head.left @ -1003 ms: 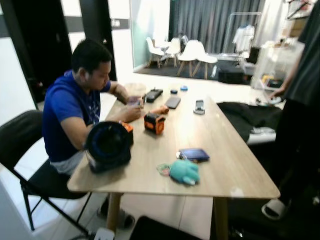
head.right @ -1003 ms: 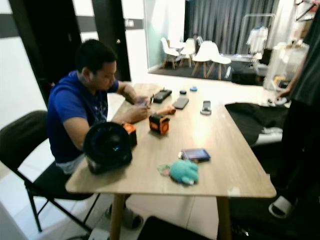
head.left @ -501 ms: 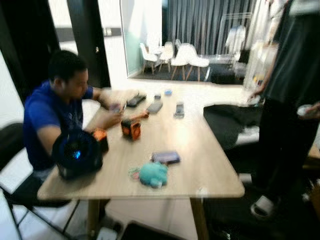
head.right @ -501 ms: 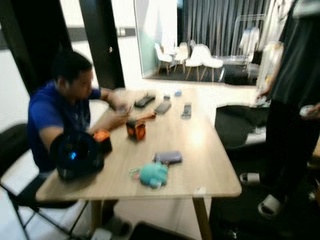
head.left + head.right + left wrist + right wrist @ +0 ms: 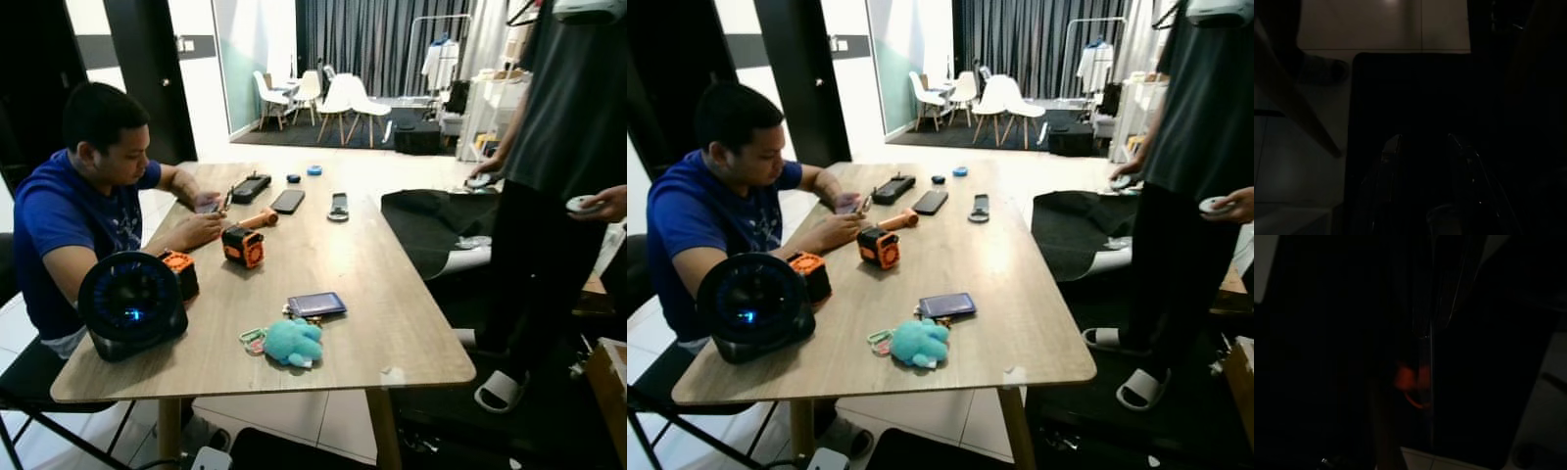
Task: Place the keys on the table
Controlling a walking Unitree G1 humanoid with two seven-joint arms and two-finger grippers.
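Pale tiled floor (image 5: 294,416), white chairs (image 5: 338,98), dark curtains (image 5: 377,39), black door (image 5: 147,69)

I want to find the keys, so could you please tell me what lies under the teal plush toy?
A key ring with a green tag pokes out from under the plush, on the table. Whatever is directly beneath the plush is covered.

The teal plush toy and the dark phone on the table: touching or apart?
Apart. The left eye view shows bare wood between the teal plush toy and the dark phone.
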